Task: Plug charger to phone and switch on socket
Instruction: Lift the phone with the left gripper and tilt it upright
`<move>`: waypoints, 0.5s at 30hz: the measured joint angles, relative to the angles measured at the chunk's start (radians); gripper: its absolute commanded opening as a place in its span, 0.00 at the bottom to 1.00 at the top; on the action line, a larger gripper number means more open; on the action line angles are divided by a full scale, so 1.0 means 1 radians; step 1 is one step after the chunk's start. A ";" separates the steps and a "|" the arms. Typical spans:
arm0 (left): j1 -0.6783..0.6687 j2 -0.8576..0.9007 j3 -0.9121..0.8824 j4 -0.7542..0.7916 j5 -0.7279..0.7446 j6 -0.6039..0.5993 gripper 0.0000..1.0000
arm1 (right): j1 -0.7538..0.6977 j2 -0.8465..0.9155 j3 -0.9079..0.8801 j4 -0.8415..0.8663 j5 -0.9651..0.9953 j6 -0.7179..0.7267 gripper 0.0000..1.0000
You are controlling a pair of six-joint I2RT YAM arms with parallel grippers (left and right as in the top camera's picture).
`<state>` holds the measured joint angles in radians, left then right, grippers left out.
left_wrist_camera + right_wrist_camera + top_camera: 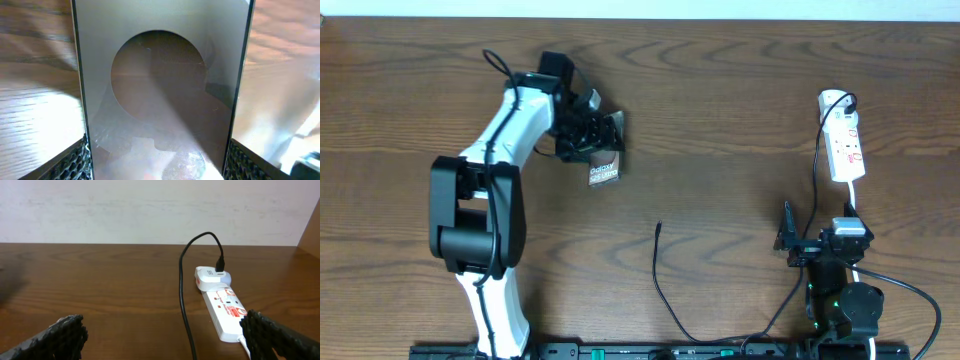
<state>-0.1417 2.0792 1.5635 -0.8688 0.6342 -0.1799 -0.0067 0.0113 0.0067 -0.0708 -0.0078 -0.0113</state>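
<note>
My left gripper (592, 135) is shut on the phone (605, 170), which shows its "Galaxy" text at the table's upper left. In the left wrist view the phone (160, 100) fills the gap between my fingers (157, 165), with a dark round patch on its screen. The charger's black cable ends in a small plug tip (659, 228) lying free mid-table. The cable (184, 305) runs to a white adapter (210, 277) plugged into the socket (845, 145), also in the right wrist view (225, 312). My right gripper (817, 238) is open and empty just below the socket, straddling the cable (165, 340).
The cable loops along the table's front edge (720, 340) between the two arm bases. The socket's white cord (860, 262) runs down past my right arm. A pale wall stands behind the table's far edge (100, 242).
</note>
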 measured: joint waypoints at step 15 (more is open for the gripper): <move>0.098 0.000 0.000 0.002 0.436 -0.065 0.06 | 0.000 0.000 0.000 0.000 0.000 0.000 0.99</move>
<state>-0.0433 2.0792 1.5635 -0.8669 1.0698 -0.2451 -0.0067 0.0113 0.0067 -0.0708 -0.0078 -0.0113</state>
